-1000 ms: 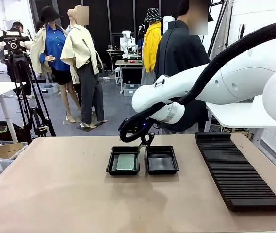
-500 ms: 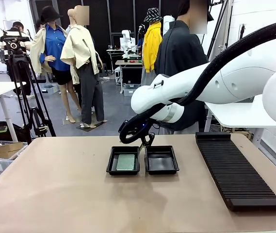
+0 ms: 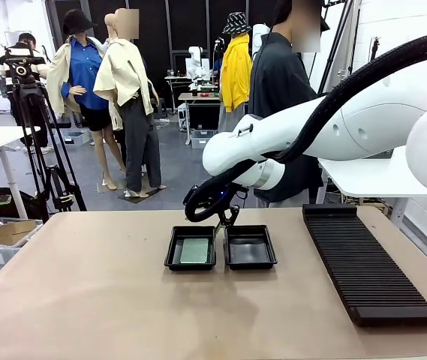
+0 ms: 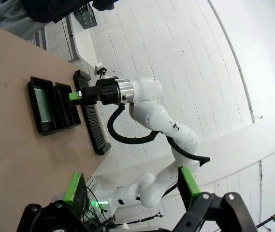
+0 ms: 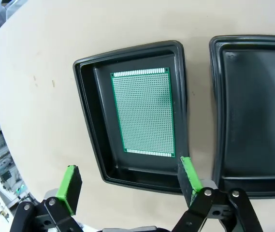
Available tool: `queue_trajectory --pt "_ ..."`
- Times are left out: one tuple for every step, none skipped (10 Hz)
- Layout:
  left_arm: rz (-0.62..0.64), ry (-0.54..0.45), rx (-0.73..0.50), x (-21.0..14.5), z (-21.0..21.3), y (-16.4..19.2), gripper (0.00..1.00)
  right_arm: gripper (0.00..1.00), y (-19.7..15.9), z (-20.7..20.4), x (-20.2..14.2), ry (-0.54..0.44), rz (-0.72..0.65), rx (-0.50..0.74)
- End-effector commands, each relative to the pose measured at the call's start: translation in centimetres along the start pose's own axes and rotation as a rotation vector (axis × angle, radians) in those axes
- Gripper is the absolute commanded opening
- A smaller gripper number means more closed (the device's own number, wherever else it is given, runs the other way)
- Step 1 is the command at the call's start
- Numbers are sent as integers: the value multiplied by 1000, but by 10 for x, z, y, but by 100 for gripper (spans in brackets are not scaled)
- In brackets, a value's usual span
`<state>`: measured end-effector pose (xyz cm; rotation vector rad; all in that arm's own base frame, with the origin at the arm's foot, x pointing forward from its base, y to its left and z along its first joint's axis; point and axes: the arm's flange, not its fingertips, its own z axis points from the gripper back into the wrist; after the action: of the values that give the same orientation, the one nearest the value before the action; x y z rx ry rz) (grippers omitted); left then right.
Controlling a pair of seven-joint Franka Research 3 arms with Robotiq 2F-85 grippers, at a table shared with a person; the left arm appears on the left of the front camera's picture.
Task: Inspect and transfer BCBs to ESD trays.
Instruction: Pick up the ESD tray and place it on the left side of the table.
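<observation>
Wide apart stand the jaws of the right gripper (image 3: 224, 219), which in the front view hangs just above the far rims of two black ESD trays set side by side on the table (image 3: 85, 300). One green BCB (image 3: 195, 250) lies flat in the left tray (image 3: 172, 256). The right tray (image 3: 250, 252) shows its glossy black floor. A long ribbed rack (image 3: 367, 264) lies well to the right, and a person (image 3: 281, 90) in dark clothes stands behind.

From the left wrist, the left gripper (image 4: 131, 187) hangs high off the table, jaws spread wide, holding nothing, both trays far off.

From the right wrist, one of the green pads (image 5: 71, 187) hangs over bare table and the other over the near rim of the BCB's tray.
</observation>
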<state>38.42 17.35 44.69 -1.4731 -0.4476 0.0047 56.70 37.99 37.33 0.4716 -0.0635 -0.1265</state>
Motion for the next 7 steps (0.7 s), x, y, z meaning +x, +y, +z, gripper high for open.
queue_trajectory --pt "-4 -6 1 -1 1 -2 100 100 0 0 1 -11 -3 7" --pt "-4 -6 1 -1 1 -2 100 100 0 0 1 -11 -3 7" --pt "-4 -6 1 -1 1 -2 100 100 0 0 1 -11 -3 7" --pt "-4 -6 1 -1 1 -2 100 100 0 0 0 0 0 0" --pt "-4 -6 1 -1 1 -2 100 100 -8 16 0 48 35 49" --pt "-4 -6 1 -1 1 -2 100 100 -21 38 -4 95 61 112" --pt "-4 -6 1 -1 1 -2 100 100 -36 59 -8 100 74 158"
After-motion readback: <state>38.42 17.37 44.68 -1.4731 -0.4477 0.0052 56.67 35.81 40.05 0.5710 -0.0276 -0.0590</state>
